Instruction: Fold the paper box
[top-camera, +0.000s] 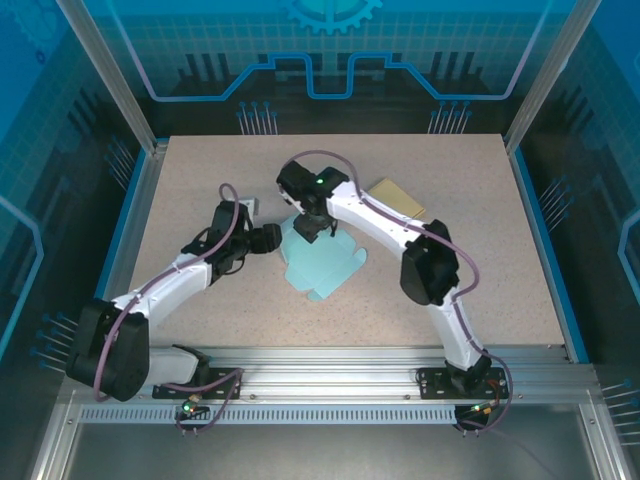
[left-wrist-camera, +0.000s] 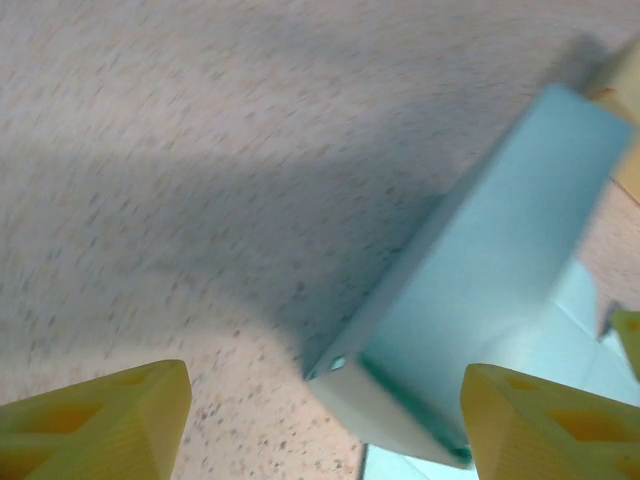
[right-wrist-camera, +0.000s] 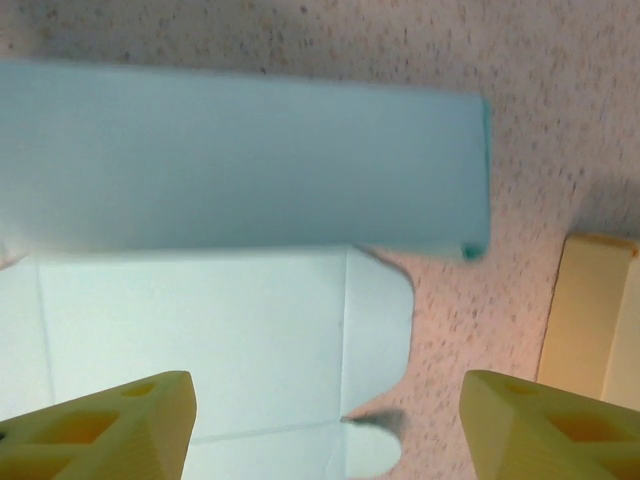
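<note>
The blue paper box (top-camera: 325, 270) lies in the middle of the table (top-camera: 480, 270). It is mostly flat, with one long side (right-wrist-camera: 240, 160) folded up. The right gripper (top-camera: 308, 230) hangs right over it with its fingers wide apart, and the standing side runs across just in front of them. The left gripper (top-camera: 272, 238) sits just beside the box's left edge, fingers apart too (holding nothing). A tan cardboard piece (top-camera: 400, 196) lies nearby. I think the right arm is closer for the next fold.
</note>
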